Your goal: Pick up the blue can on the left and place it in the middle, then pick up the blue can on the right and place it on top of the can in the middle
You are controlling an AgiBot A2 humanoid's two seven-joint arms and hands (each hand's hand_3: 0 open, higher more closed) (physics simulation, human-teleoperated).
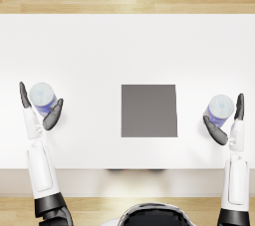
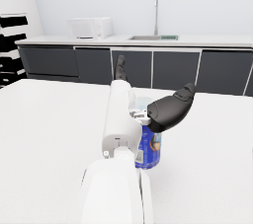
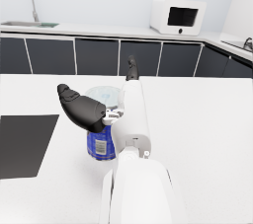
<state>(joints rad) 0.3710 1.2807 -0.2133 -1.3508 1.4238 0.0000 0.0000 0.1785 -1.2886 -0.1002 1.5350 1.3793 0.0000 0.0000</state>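
The left blue can [image 1: 42, 98] stands upright on the white table [image 1: 89, 46], left of a dark grey square mat [image 1: 149, 110] at the middle. My left hand [image 1: 36, 116] cups it, straight fingers on its outer side and thumb on its inner side, not closed. In the left wrist view the thumb of the left hand [image 2: 165, 112] reaches over the can [image 2: 149, 150]. The right blue can [image 1: 220, 109] stands right of the mat. My right hand [image 1: 230, 129] flanks it the same way; the right wrist view shows that hand [image 3: 84, 110] beside the can [image 3: 101, 141].
The table's near edge [image 1: 127, 169] runs just below both hands. Behind the table, the wrist views show a kitchen counter with a sink [image 2: 153, 37] and a white microwave [image 3: 178, 17].
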